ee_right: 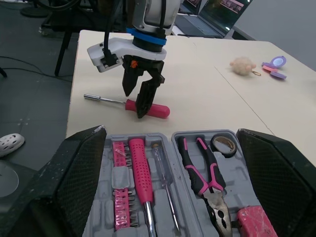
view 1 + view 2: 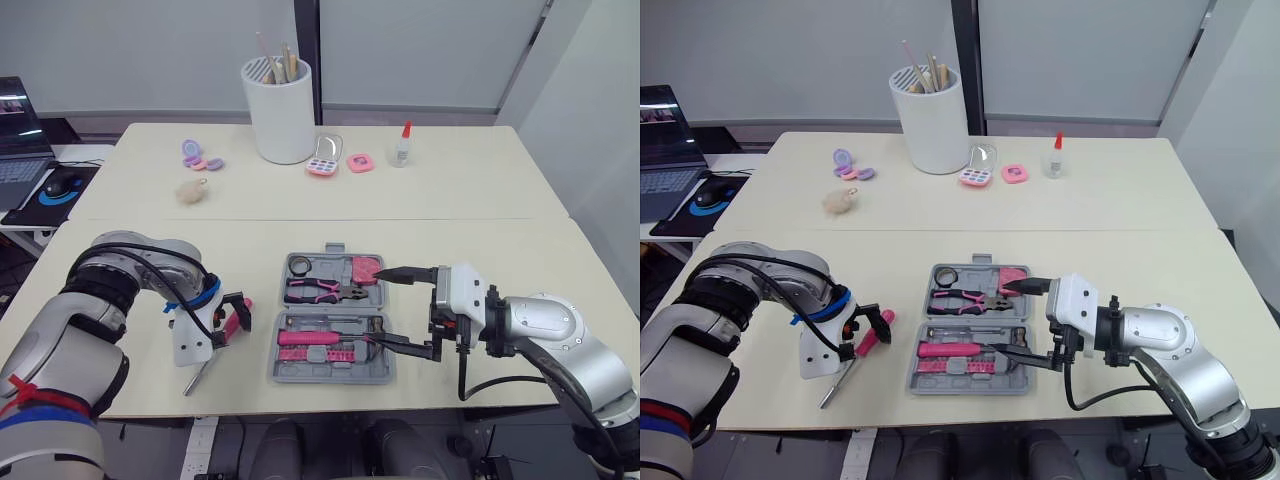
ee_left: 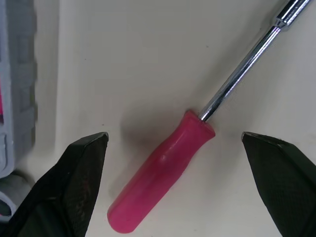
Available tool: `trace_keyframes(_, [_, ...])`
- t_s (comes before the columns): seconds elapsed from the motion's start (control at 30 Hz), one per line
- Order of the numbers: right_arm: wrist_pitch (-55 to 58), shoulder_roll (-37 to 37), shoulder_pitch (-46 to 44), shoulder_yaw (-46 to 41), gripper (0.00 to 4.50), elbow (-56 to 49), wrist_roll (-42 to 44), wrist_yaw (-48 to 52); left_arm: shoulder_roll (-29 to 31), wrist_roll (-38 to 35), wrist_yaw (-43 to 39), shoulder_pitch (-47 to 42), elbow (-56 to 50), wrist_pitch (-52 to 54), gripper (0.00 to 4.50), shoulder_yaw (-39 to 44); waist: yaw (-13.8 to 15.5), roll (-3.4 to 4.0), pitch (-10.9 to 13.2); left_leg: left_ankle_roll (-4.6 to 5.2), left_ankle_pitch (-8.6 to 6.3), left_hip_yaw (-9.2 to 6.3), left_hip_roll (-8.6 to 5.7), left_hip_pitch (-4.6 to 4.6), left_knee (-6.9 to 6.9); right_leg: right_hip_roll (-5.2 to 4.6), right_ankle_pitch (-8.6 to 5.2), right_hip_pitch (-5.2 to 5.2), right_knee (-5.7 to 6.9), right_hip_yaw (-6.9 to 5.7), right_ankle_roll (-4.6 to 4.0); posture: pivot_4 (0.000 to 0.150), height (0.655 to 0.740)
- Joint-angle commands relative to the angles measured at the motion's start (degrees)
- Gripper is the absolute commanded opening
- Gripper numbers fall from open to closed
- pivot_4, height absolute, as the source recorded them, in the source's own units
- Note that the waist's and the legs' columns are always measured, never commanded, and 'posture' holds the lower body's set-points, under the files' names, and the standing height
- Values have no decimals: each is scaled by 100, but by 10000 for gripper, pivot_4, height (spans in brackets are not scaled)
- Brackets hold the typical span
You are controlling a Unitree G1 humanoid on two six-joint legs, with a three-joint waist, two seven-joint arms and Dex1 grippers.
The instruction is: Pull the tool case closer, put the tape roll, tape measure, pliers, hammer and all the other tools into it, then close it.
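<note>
We see a cream table (image 2: pixel 480 190) built of two tops that meet at a thin seam (image 2: pixel 420 219) across its middle, evenly lit with only soft shadows. Behind the table's far edge stand pale frosted wall panels (image 2: pixel 150 50), split by a dark upright post (image 2: pixel 962 60). Off the table's left end sits a low white desk (image 2: pixel 12 222) with a laptop (image 2: pixel 18 150) and a mouse (image 2: pixel 62 184), and dark grey floor (image 1: pixel 29 89) lies beside the table.
</note>
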Motion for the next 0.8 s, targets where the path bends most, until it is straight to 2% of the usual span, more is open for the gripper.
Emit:
trace_keyframes(0.03, [-30, -80, 30, -171, 44760, -234, 35, -62, 44, 540, 622, -96, -117, -55, 45000, -224, -1, 0, 0, 0, 0, 0, 0, 1, 0, 0, 0, 0, 2, 1, 0, 1500, 7400])
trace_keyframes(0.13, [-83, -89, 77, -143, 44760, -191, -30, -84, 69, 988, 1129, -104, -192, 34, 45000, -419, 6, -2, -1, 0, 0, 0, 0, 6, 0, -1, 0, 4, 5, 1, 0, 1500, 7400])
trace_keyframes(0.23, [-52, -77, 106, -144, 45000, -221, -16, -112, 64, 1509, 1713, -175, -250, 276, 39133, -629, 7, 1, -3, 0, 0, 1, -1, 19, 0, -2, -1, 12, 12, 2, 1, 1500, 7400])
trace_keyframes(0.43, [-96, -107, 176, -130, 45000, -213, -36, -105, -92, 2422, 2889, -543, -39, 845, 20377, -1187, 51, 17, -13, 0, 1, -11, -5, 37, 5, -5, -4, 38, 18, -5, 6, 1500, 7400])
trace_keyframes(0.6, [-139, -101, 166, -111, 45000, -163, -67, -107, -222, 2371, 3223, -708, 218, 719, 5678, -1423, 69, 19, -14, 0, 1, -12, -11, 37, 17, -13, -4, 46, 18, -8, 7, 1500, 7400])
trace_keyframes(0.8, [-180, -103, 176, -92, 45000, -125, -85, -86, -126, 1997, 3008, -597, 277, 523, 5370, -1379, 77, 21, -15, 0, 1, -11, -11, 37, 19, -14, -4, 48, 18, -8, 6, 1500, 7400])
